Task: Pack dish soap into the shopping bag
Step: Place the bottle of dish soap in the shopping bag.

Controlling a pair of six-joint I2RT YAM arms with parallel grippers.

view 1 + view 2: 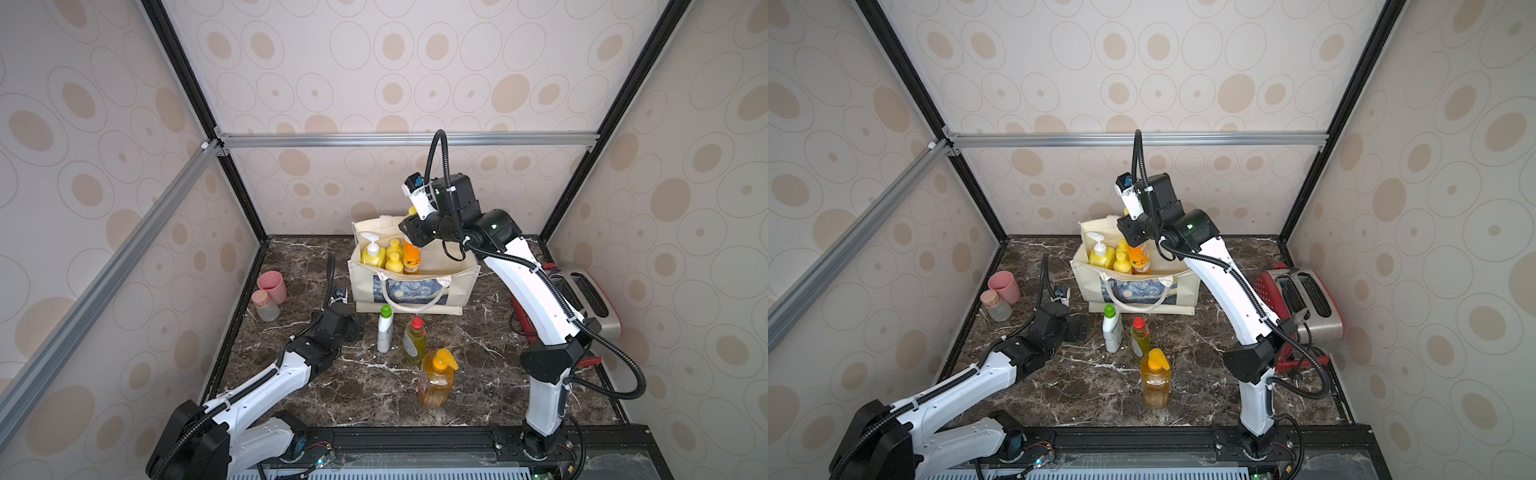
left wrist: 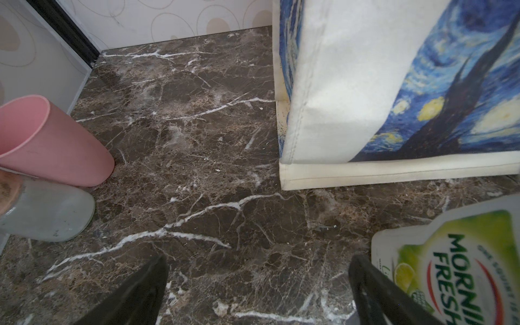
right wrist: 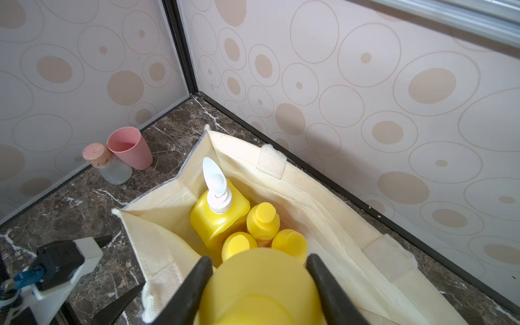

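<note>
The right gripper [image 3: 259, 260] is clenched on the yellow cap of a small orange bottle [image 1: 412, 257]. It holds the bottle upright in the mouth of the bag [image 1: 467, 276], with the base dipping behind the near rim. Inside, against the far end, stand the yellow pump bottle [image 3: 219, 216] and three more small bottles [image 3: 263, 218], packed close together.

I'd say this is the drop-in step for the fourth small bottle. The next move calls for lowering it until it stands on the bag floor just beside the others. Then the jaws must release and the gripper must rise straight up, clear of the pump head and the rim.

The left gripper [image 2: 259, 264] hangs low over the table [image 2: 197, 140] with its jaws spread wide and nothing between them. It is just beside the white bottle [image 1: 385, 330]. That bottle, the red-capped bottle [image 1: 414, 340] and the orange pump bottle [image 1: 436, 380] stand on the table in front of the bag, not yet packed. The white one looks the easiest to take next.
</note>
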